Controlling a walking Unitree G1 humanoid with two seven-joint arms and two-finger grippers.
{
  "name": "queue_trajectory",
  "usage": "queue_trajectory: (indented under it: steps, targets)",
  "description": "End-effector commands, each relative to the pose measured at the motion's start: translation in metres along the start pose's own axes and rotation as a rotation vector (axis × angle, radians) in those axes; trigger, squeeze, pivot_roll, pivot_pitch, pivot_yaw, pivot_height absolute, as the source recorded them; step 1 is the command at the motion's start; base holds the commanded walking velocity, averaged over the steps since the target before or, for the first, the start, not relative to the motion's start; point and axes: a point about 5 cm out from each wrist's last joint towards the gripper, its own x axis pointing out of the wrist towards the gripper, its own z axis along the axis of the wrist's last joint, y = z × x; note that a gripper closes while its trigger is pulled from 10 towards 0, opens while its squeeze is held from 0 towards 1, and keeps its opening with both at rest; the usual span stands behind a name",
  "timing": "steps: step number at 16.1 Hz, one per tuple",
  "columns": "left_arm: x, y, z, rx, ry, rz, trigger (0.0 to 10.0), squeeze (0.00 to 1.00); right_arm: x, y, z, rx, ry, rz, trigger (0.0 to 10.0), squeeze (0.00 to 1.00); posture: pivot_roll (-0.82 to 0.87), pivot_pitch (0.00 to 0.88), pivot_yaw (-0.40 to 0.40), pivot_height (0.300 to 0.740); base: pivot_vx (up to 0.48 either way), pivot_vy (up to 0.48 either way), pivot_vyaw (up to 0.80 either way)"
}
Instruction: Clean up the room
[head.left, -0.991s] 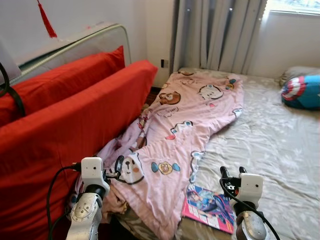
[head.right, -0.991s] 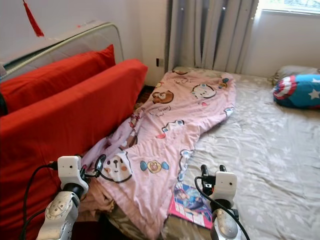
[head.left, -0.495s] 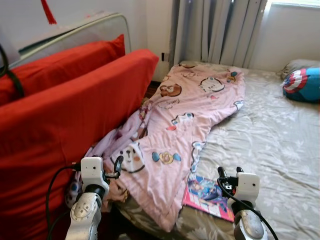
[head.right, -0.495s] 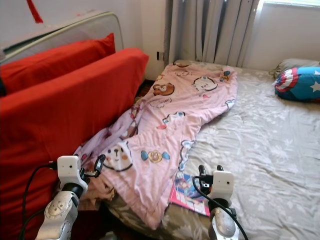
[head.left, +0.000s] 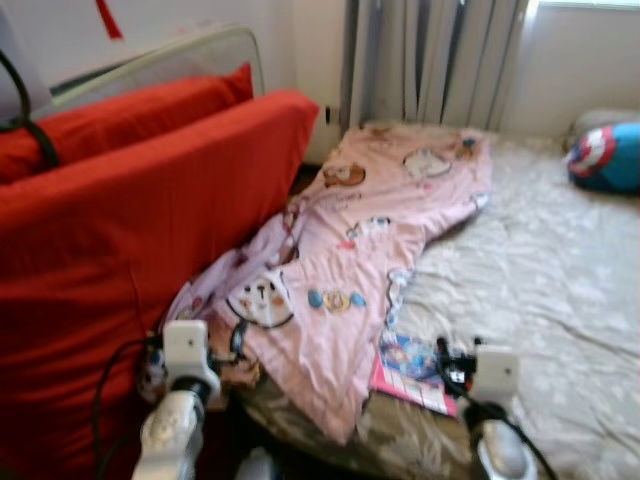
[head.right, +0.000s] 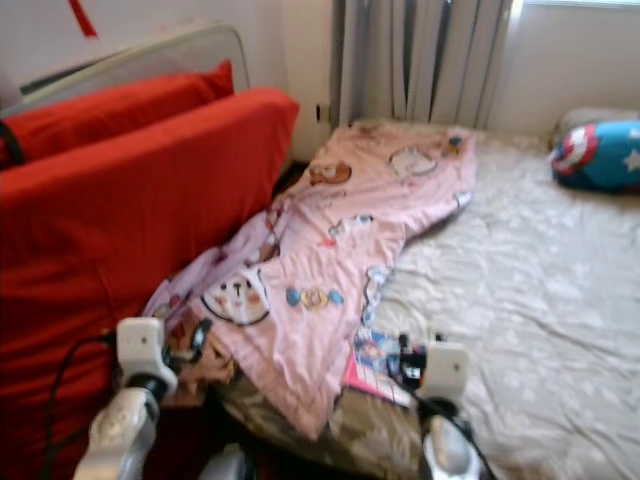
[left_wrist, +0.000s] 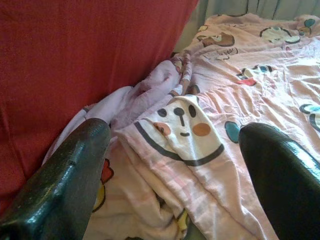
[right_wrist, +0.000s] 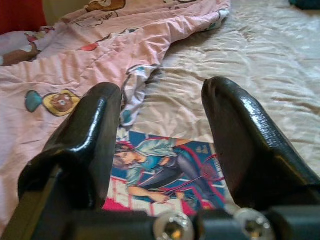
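So the head views are a bit blurry here, but there's a bed with a beige floral-print sheet (head.left: 540, 270) across the right side of the frame, and a crumpled pink cartoon-animal blanket (head.left: 370, 230) running from the upper middle down to the lower left, where it bunches up against a big red fabric cushion (head.left: 130, 230) leaning on the left. A colourful glossy magazine with a drawn figure on its cover (right_wrist: 167, 172) lies flat on the sheet in the lower middle, its one edge right up against the blanket's hem. A round blue, red and white star-shield pillow (head.left: 605, 155) sits at the upper right, right in front of a grey pillow. Grey curtains (head.left: 430, 60) hang along the top. The left gripper (left_wrist: 175, 150) is low at the bottom left, fingers spread wide with nothing between them, aimed at the blanket's bear face. The right gripper (right_wrist: 162, 135) is at the bottom right, also spread wide and empty, hovering well above the magazine.
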Motion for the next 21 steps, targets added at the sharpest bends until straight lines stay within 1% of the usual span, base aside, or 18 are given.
queue_trajectory:
  steps: [1, 6, 7, 8, 11, 13, 19, 21]
  targets:
    - [0.0033, -0.0026, 0.0052, 0.016, -0.012, -0.012, 10.0, 0.0, 0.0024, 0.0018, 0.0039, 0.002, -0.01, 0.007, 10.0, 0.0, -0.1, 0.0, 0.012, 0.655, 0.0, 0.0, 0.0]
    - [0.0031, -0.0033, 0.0046, 0.018, -0.008, -0.013, 10.0, 0.0, 0.0023, 0.001, 0.0033, -0.002, -0.006, 0.003, 10.0, 0.0, -0.1, 0.0, 0.014, 0.655, 0.0, 0.0, 0.0]
    - [0.0031, -0.0037, 0.0042, 0.018, -0.007, -0.014, 10.0, 0.0, 0.0024, 0.0008, 0.0012, -0.007, 0.013, -0.002, 10.0, 0.0, -0.1, 0.0, 0.014, 0.655, 0.0, 0.0, 0.0]
    - [0.0031, -0.0041, 0.0043, 0.018, -0.008, -0.015, 10.0, 0.0, 0.0027, 0.0012, -0.0004, -0.015, 0.027, 0.002, 10.0, 0.0, -0.1, 0.0, 0.014, 0.65, 0.0, 0.0, 0.0]
    - [0.003, -0.0035, 0.0044, 0.018, -0.008, -0.014, 10.0, 0.0, 0.0014, 0.0016, -0.0002, -0.012, 0.014, 0.011, 10.0, 0.0, -0.1, 0.0, 0.015, 0.625, 0.0, 0.0, 0.0]
    - [0.0028, -0.0033, 0.0045, 0.018, -0.008, -0.015, 10.0, 0.0, 0.0012, -0.0011, 0.0008, -0.006, 0.006, -0.003, 10.0, 0.0, -0.1, 0.0, 0.018, 0.625, 0.0, 0.0, 0.0]
    - [0.0041, -0.0046, 0.0066, 0.013, -0.016, -0.022, 10.0, 0.0, 0.0022, 0.0026, 0.0006, -0.002, 0.009, 0.007, 10.0, 0.0, -0.1, 0.0, 0.02, 0.625, 0.0, 0.0, 0.0]
    - [0.003, -0.0052, 0.0047, 0.013, -0.004, -0.029, 10.0, 0.0, 0.002, 0.0033, -0.0001, 0.001, 0.012, 0.009, 10.0, 0.0, -0.1, 0.0, 0.02, 0.625, 0.0, 0.0, 0.0]
